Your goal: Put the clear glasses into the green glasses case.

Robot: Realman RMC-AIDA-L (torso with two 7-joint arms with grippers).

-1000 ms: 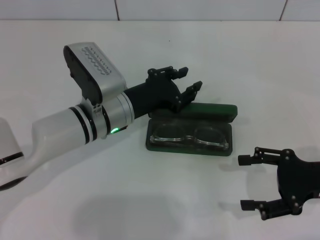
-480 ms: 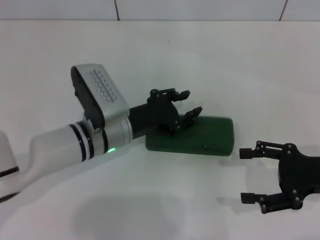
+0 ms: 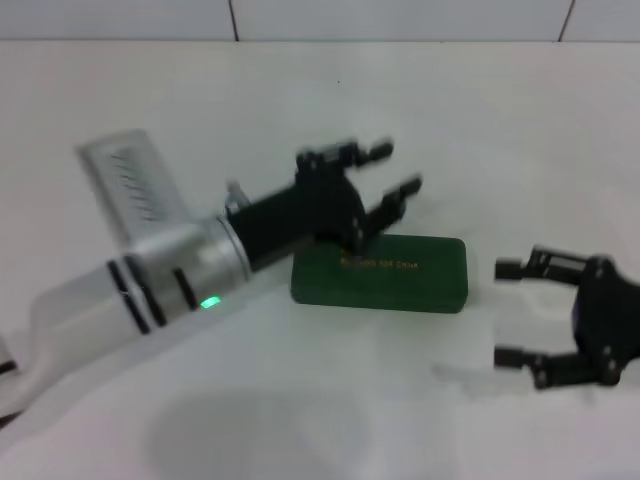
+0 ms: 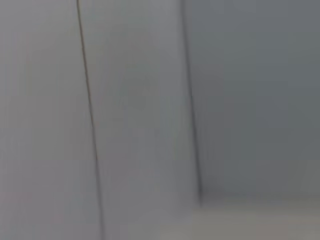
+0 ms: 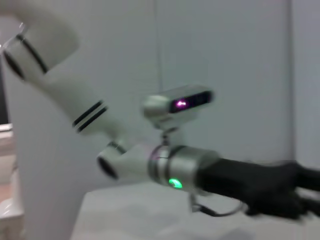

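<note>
Case lid is down now: the green glasses case lies shut on the white counter, gold lettering on top, where a second ago it stood open with the clear glasses in its tray. The glasses are out of sight, enclosed in the case. The left pincer has lifted off the lid since half a second ago and hangs just above the case's far left corner, its fingers parted and holding nothing. The right pincer hovers near the case's right end, apart from it, wide open and empty, and has drifted slightly up and rightward.

The head view alone shows the case and both pincers. The right wrist view shows the left arm from the side, its green light lit, with its dark pincer at the frame's edge, but no case. The left wrist view shows only a grey wall with seams.

Bare counter surrounds the case on every side, widest in front and behind; the counter's far edge meets a tiled wall.
</note>
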